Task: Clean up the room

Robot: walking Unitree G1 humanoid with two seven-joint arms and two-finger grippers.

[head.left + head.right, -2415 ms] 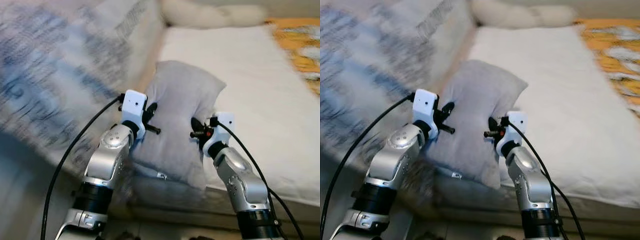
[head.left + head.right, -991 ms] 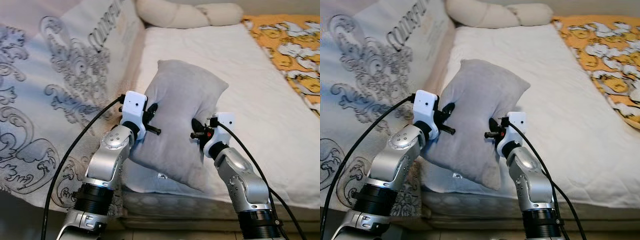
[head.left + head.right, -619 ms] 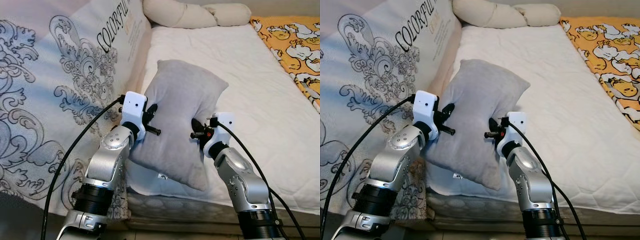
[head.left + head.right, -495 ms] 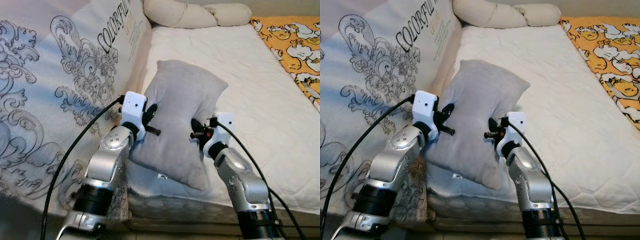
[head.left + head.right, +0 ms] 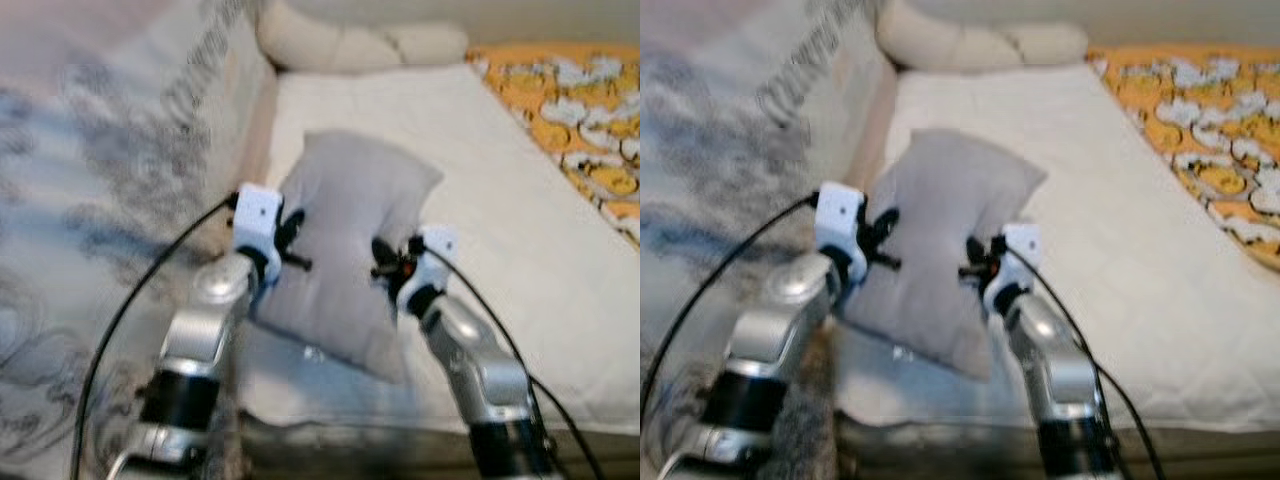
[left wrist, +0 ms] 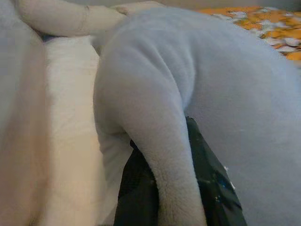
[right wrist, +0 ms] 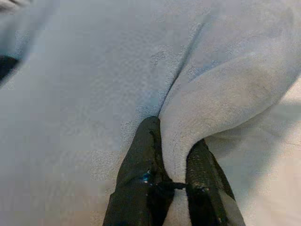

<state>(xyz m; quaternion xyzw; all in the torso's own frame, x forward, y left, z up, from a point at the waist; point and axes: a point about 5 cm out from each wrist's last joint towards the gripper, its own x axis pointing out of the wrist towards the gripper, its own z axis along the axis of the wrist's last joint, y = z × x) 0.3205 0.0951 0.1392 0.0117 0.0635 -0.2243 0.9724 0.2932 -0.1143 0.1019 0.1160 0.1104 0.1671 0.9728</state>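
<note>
Grey pillow [image 5: 350, 240] held above white mattress [image 5: 520, 240]; left gripper [image 6: 174, 188] pinching fold at its left edge, right gripper [image 7: 174, 174] clamped on fold at right edge.

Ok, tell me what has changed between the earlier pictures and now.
Nothing was taken hold of or let go. The left gripper and right gripper stay pinched on folds of the grey pillow, held over the white mattress. The view shifted and blurred, so the camera moved.
</note>
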